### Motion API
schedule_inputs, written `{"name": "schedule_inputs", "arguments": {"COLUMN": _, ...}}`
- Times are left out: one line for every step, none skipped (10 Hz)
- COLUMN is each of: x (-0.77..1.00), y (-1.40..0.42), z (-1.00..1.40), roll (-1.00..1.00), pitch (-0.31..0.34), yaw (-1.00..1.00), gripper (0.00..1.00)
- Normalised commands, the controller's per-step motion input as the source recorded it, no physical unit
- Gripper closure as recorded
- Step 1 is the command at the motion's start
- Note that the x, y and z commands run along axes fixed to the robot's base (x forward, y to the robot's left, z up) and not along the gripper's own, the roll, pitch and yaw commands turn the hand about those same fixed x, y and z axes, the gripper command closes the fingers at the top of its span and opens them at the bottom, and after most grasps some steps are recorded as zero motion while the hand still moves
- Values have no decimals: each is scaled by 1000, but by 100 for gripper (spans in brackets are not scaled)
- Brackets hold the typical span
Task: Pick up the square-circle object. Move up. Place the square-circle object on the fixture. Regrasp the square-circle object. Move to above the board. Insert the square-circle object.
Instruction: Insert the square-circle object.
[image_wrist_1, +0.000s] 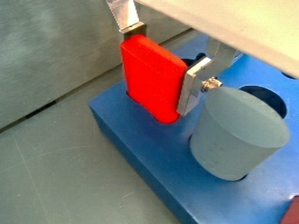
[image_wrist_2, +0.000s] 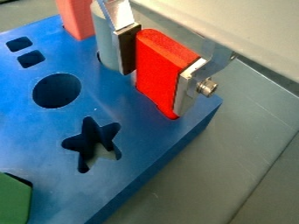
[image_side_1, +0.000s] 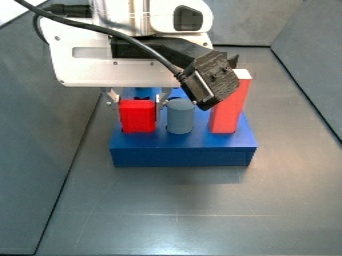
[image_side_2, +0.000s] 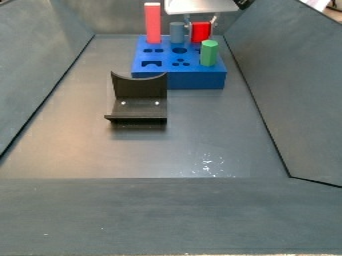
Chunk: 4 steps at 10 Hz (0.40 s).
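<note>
Silver tool (image_wrist_1: 163, 72) fingers (image_wrist_1: 193, 87) clamp the red square-circle object (image_wrist_1: 152, 77), low over the blue board (image_wrist_1: 146, 149).

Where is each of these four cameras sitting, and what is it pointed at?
Wrist view: rides the arm, looks down at the gripper shut on the square-circle object by the grey cylinder.
Wrist view: the same grasp from the opposite side, with the board and its star hole.
Side view: high, close, facing the board; the arm's body fills the upper frame.
Side view: far down the table, past the fixture.
All show the red piece.
</note>
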Motion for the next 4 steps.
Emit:
{"name": "schedule_inputs", "arguments": {"x": 0, "y": -86, "z": -723, "roll": 66, "pitch": -149, "yaw": 0, "gripper": 100}}
{"name": "schedule_inputs", "arguments": {"x": 0, "y": 0, "z": 0, "roll": 0, "pitch": 11, "yaw": 0, "gripper": 100}}
{"name": "schedule_inputs", "arguments": {"x": 0, "y": 0, "z": 0, "roll": 0, "pitch": -24, "yaw": 0, "gripper": 100}}
{"name": "schedule_inputs", "arguments": {"x": 0, "y": -83, "z": -120, "roll": 16, "pitch": -134, "yaw": 54, "gripper": 100}}
